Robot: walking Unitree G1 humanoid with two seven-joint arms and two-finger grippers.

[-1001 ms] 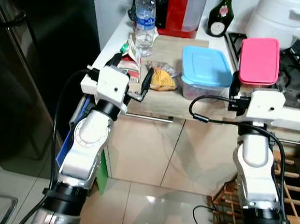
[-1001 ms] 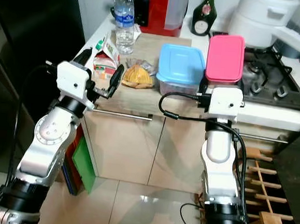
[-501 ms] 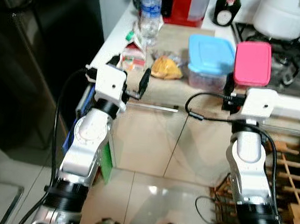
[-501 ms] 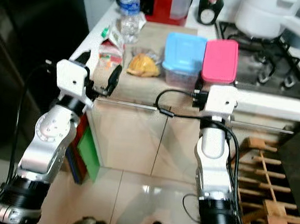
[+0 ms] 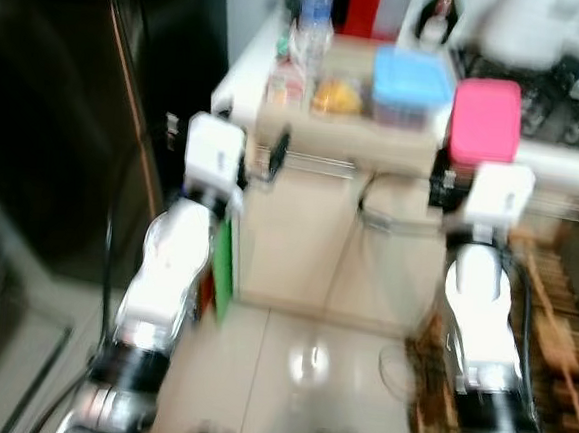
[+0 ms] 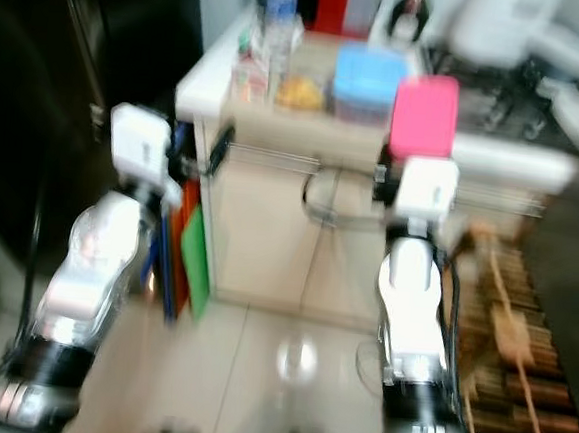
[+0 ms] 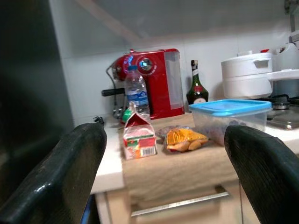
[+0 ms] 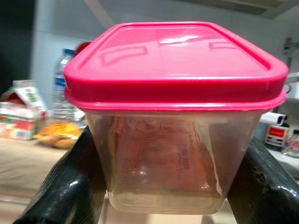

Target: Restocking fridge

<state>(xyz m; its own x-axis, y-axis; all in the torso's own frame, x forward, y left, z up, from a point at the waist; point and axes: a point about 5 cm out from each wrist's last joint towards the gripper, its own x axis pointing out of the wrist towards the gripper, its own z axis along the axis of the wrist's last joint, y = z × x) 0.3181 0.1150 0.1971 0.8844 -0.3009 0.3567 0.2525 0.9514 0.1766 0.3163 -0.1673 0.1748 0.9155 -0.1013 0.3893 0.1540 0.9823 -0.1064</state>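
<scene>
The pink-lidded container (image 8: 175, 116) is gripped off the bench (image 7: 187, 170) between the fingers of the right tool (image 8: 168, 186), the left tool (image 7: 163, 154) is spread and empty, and a slip could be caused by walking jolts.

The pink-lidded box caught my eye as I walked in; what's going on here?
The robot's right gripper holds the pink-lidded box clamped between its two fingers, clear of the wooden counter. The left gripper is open and empty, pointed at that counter, where a small carton, a water bottle, a bag of orange food and a blue-lidded container stand. The head views are blurred.
</scene>
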